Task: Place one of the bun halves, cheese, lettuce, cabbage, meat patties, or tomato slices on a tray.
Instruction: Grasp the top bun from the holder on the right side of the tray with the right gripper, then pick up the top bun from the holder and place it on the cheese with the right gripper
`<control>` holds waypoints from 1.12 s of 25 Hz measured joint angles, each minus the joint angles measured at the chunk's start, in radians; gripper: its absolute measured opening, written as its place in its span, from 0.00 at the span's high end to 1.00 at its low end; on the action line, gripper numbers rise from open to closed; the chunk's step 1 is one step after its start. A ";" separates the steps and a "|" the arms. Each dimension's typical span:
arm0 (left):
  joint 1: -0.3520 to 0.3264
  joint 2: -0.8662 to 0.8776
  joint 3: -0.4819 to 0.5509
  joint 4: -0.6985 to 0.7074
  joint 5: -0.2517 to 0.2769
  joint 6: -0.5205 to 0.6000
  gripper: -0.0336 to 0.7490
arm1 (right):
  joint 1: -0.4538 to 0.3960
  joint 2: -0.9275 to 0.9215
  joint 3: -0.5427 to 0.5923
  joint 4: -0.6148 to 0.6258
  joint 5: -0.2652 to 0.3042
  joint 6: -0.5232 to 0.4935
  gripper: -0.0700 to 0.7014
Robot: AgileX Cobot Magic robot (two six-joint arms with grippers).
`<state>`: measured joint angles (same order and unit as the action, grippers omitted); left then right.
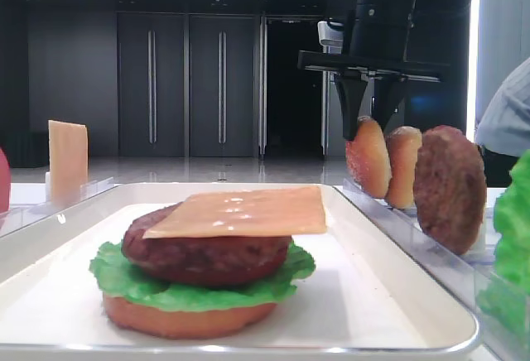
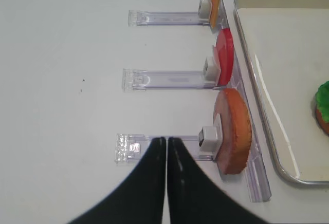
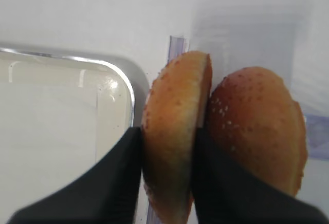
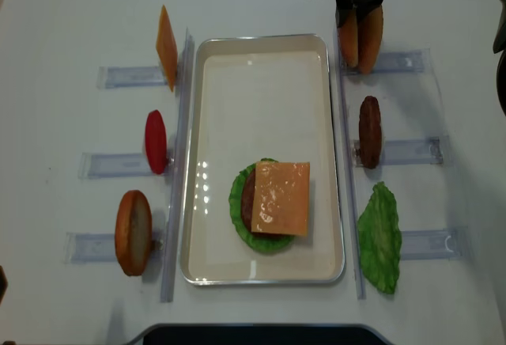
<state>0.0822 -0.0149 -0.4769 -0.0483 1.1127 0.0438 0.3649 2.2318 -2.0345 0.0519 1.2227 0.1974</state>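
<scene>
Over the far right rack point(image 4: 395, 62), your right tool point(image 1: 370, 117) hung straight down from a near-vertical arm, fingers pointing at the surface point(image 4: 71, 13). Its two black fingers point(image 3: 110, 180) were clamped on the bun half point(image 3: 175, 136) nearest the tray point(image 4: 217, 68), one finger on the speckled crust, the other on the flat pale face. That bun half stood on edge, its flat face upright and turned toward a second bun half point(image 3: 257, 126) just beside it, the two touching or nearly so. Its long axis ran along the tray's long side.

Your left tool point(image 2: 166, 154) sat high near the left front rack point(image 2: 154, 144), fingers pressed together with nothing between them, pointing toward the far edge of the surface. Just right of it a bottom bun point(image 2: 234, 129) stood on edge.

On the tray lay a stack: bun base point(image 1: 186, 315), lettuce point(image 1: 124, 282), meat patty point(image 1: 207, 253), cheese point(image 1: 244, 212) flat on top. Right of the tray, a second patty point(image 4: 369, 131) stood on edge and a lettuce leaf point(image 4: 379, 238) stood on edge. On the left stood a cheese slice point(image 4: 166, 44) and a tomato slice point(image 4: 156, 141), both on edge.
</scene>
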 joint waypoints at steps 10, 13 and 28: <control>0.000 0.000 0.000 0.000 0.000 0.000 0.96 | 0.000 -0.020 0.000 0.034 0.003 0.017 0.61; 0.000 0.000 0.000 0.000 0.000 0.000 0.96 | 0.000 -0.050 0.000 0.054 0.003 0.025 0.61; 0.000 0.000 0.000 0.000 0.000 0.000 0.96 | 0.012 -0.182 0.059 0.151 0.002 0.031 0.61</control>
<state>0.0822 -0.0149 -0.4769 -0.0483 1.1127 0.0438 0.3764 2.0501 -1.9752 0.2024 1.2244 0.2286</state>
